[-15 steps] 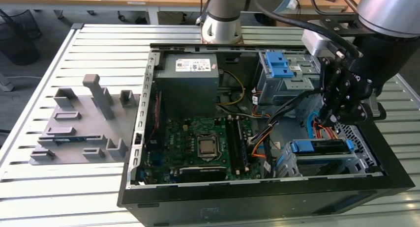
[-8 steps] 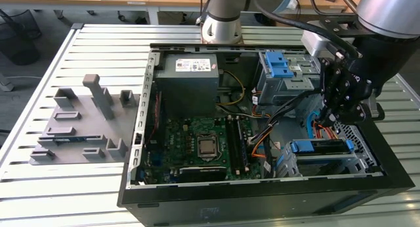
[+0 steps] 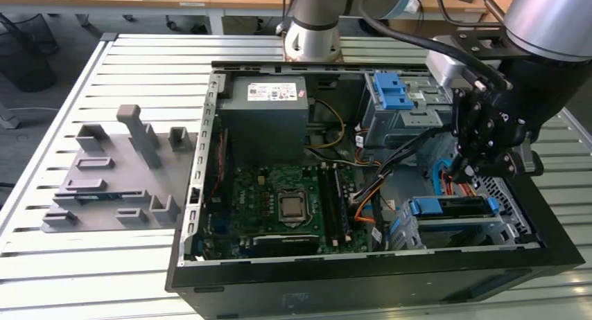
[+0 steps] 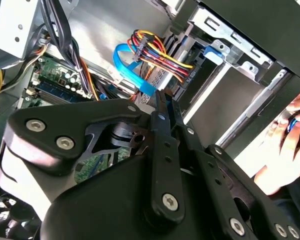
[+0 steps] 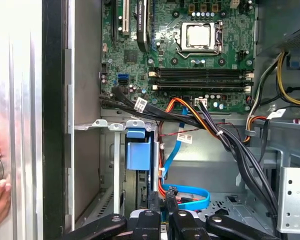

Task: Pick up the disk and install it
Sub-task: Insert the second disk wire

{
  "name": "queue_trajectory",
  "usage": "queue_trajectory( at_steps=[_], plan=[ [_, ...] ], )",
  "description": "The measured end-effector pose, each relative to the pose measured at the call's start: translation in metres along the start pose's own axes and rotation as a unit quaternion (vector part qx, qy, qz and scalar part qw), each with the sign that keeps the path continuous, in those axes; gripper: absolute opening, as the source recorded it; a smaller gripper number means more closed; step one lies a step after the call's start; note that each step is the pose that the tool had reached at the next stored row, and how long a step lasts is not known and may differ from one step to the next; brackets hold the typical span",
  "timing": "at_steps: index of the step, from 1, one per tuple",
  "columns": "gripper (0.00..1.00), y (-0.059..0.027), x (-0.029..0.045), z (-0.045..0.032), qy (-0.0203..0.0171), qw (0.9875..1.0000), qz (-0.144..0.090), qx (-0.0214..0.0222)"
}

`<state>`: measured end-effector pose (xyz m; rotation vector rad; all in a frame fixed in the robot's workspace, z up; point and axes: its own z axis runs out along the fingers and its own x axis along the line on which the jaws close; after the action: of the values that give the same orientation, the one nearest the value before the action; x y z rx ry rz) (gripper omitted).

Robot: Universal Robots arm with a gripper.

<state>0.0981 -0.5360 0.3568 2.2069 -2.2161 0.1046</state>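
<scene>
Already seated in the drive cage (image 3: 507, 227), the blue-bracketed disk (image 3: 459, 208) lies near the hand closed on a cable.

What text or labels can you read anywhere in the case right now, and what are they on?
No text can be read reliably.
White sticker on the grey power supply: print too small to read.
White cable tags on the black wiring: blurred, unreadable.
Motherboard markings: too small to read.
</scene>
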Motion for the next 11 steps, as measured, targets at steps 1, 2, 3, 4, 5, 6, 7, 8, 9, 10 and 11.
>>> queue_trajectory(
  at_steps=[1, 2, 3, 4, 5, 6, 7, 8, 9, 10, 11],
  plan=[
    [0.16, 0.0, 0.0006, 0.0003, -0.0001, 1.0, 0.0, 0.0],
    [0.16, 0.0, 0.0008, 0.0007, -0.0002, 1.0, 0.0, 0.0],
    [0.16, 0.0, 0.0008, 0.0007, -0.0001, 1.0, 0.0, 0.0],
    [0.16, 0.0, 0.0008, 0.0007, -0.0001, 1.0, 0.0, 0.0],
    [0.16, 0.0, 0.0008, 0.0007, -0.0001, 1.0, 0.0, 0.0],
    [0.16, 0.0, 0.0008, 0.0007, -0.0001, 1.0, 0.0, 0.0],
    [0.16, 0.0, 0.0009, 0.0009, -0.0005, 1.0, 0.0, 0.0],
    [0.16, 0.0, 0.0011, 0.0012, -0.0018, 1.0, 0.0, 0.0],
    [0.16, 0.0001, 0.0011, 0.0019, -0.0033, 1.0, 0.0, 0.0],
    [0.16, 0.0001, 0.0012, 0.0024, -0.005, 1.0, 0.0, -0.0001],
    [0.16, 0.0001, 0.0014, 0.0028, -0.0096, 1.0, 0.0, -0.0001]
  ],
)
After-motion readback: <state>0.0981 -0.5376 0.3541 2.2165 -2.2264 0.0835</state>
